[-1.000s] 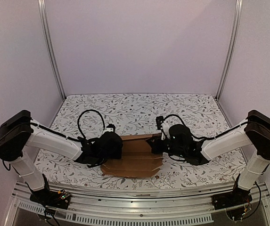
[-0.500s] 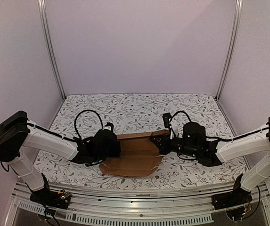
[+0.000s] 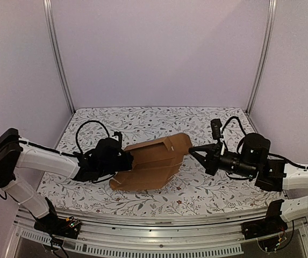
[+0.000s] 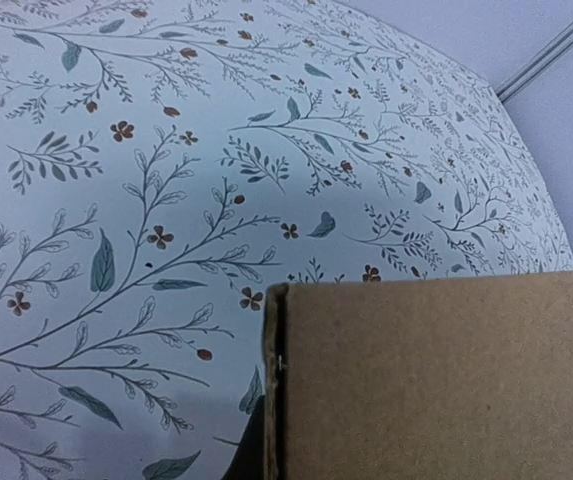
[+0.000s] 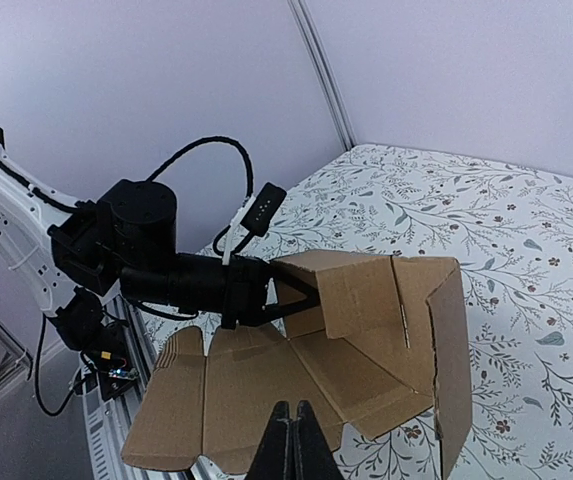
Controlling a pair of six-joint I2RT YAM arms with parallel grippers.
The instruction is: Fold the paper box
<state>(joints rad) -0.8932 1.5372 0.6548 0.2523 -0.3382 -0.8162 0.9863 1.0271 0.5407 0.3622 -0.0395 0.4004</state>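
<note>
The paper box (image 3: 155, 161) is a brown cardboard sheet, partly folded, with its right end tilted up off the table. My left gripper (image 3: 128, 160) is shut on the box's left panel. The right wrist view shows its black fingers (image 5: 301, 297) pinching that panel. In the left wrist view the cardboard (image 4: 436, 380) fills the lower right and hides the fingers. My right gripper (image 3: 193, 150) hangs just right of the box, apart from it. There its jaws (image 5: 293, 435) are pressed together with nothing between them, pointing at the box (image 5: 366, 340).
A floral tablecloth (image 3: 159, 121) covers the table. Metal posts (image 3: 58, 59) (image 3: 261, 59) stand at the back corners against lilac walls. A metal rail (image 3: 159, 223) with the arm bases runs along the near edge.
The right arm has drawn back to the right, away from the box. The left gripper has risen a little and tilted the box, so its right end now stands raised.
</note>
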